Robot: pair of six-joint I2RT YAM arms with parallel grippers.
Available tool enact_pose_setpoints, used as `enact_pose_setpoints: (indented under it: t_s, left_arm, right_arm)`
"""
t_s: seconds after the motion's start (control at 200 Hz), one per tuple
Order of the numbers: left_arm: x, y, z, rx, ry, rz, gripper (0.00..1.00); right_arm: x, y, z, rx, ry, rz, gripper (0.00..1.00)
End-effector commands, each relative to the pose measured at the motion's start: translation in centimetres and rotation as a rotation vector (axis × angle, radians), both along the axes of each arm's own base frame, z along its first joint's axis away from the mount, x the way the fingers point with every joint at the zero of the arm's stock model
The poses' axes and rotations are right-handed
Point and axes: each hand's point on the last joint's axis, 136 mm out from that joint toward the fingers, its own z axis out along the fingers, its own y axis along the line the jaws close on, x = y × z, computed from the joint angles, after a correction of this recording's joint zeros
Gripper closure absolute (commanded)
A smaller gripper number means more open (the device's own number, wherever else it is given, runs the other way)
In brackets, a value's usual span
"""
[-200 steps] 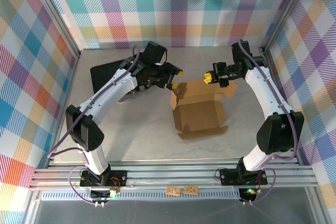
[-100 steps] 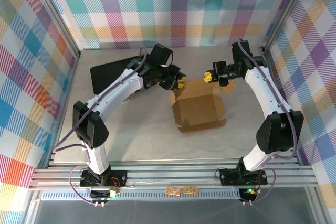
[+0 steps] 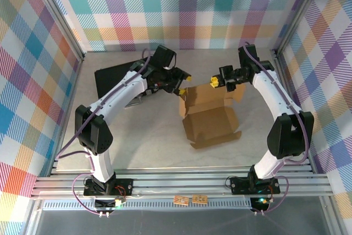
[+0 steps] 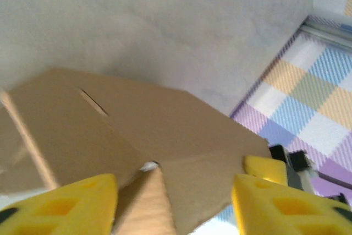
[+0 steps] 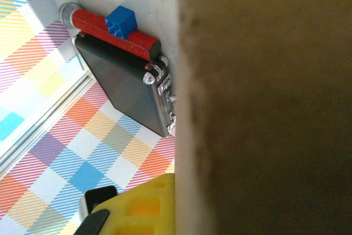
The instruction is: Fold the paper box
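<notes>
The paper box [image 3: 209, 115], plain brown cardboard, lies open in the middle of the table with its back flap raised. My left gripper [image 3: 184, 82] is at the box's back left corner. In the left wrist view its yellow fingers [image 4: 60, 205] stand apart, open, with a cardboard flap [image 4: 165, 136] between them and a gap on the right side. My right gripper [image 3: 216, 81] is shut on the raised back flap. In the right wrist view one yellow finger [image 5: 140, 207] presses against the cardboard [image 5: 264, 103], which hides the other finger.
A black case [image 3: 113, 78] lies at the back left, behind the left arm. The right wrist view shows the black case [image 5: 124, 89] with a red cylinder [image 5: 93, 23] and a blue block [image 5: 121, 20] beside it. Plaid walls surround the table.
My left gripper closed in at the box's back left corner, then opened and drew back a little. The right gripper shifted slightly left with the flap, and the box moved a little.
</notes>
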Motion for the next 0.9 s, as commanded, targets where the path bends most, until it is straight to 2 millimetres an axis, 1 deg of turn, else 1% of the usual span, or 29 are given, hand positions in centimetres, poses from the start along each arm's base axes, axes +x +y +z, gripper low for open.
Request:
enact_pose_setpoints:
  t_s: [0.0, 0.07, 0.135, 0.195, 0.29, 0.38, 0.465, 0.57, 0.675, 0.755, 0.795, 0.895]
  left_arm:
    - [-0.6, 5.1, 1.4, 0.132, -0.106, -0.063, 0.38]
    - [-1.4, 6.0, 1.5, 0.176, -0.161, -0.141, 0.38]
    - [-2.5, 6.1, 1.1, 0.188, -0.189, -0.213, 0.39]
    - [-3.5, 6.1, -0.2, 0.187, -0.186, -0.256, 0.40]
    - [-4.5, 7.1, -2.5, 0.233, -0.169, -0.276, 0.40]
    - [-4.6, 7.5, -4.1, 0.243, -0.156, -0.260, 0.39]
    - [-4.2, 7.1, -4.8, 0.207, -0.147, -0.234, 0.39]
    - [-3.6, 6.5, -5.7, 0.168, -0.126, -0.199, 0.38]
    - [-2.7, 5.9, -6.1, 0.142, -0.145, -0.191, 0.46]
    - [-2.4, 5.8, -6.2, 0.164, -0.177, -0.230, 0.53]
    - [-2.6, 6.1, -6.2, 0.198, -0.201, -0.265, 0.59]
    - [-3.2, 7.4, -6.3, 0.309, -0.284, -0.375, 0.70]
  right_arm:
    - [1.2, 0.5, -1.2, -0.016, -0.043, 0.011, 1.00]
    - [1.6, 0.8, -1.5, -0.024, -0.055, 0.009, 1.00]
    - [2.2, 1.3, -1.7, -0.018, -0.076, 0.006, 1.00]
    - [2.8, 1.9, -1.7, -0.010, -0.104, 0.012, 1.00]
    - [3.7, 2.8, -1.8, -0.007, -0.147, 0.044, 1.00]
    - [3.7, 3.6, -2.1, -0.009, -0.177, 0.083, 1.00]
    - [3.5, 4.1, -2.6, -0.003, -0.194, 0.106, 1.00]
    - [3.1, 4.0, -3.1, -0.013, -0.211, 0.120, 1.00]
    - [2.9, 4.1, -3.8, -0.018, -0.244, 0.154, 1.00]
    - [2.9, 4.3, -3.7, -0.005, -0.289, 0.179, 1.00]
    - [2.9, 4.3, -3.7, -0.013, -0.304, 0.189, 1.00]
    - [2.8, 4.2, -3.9, -0.028, -0.299, 0.203, 1.00]
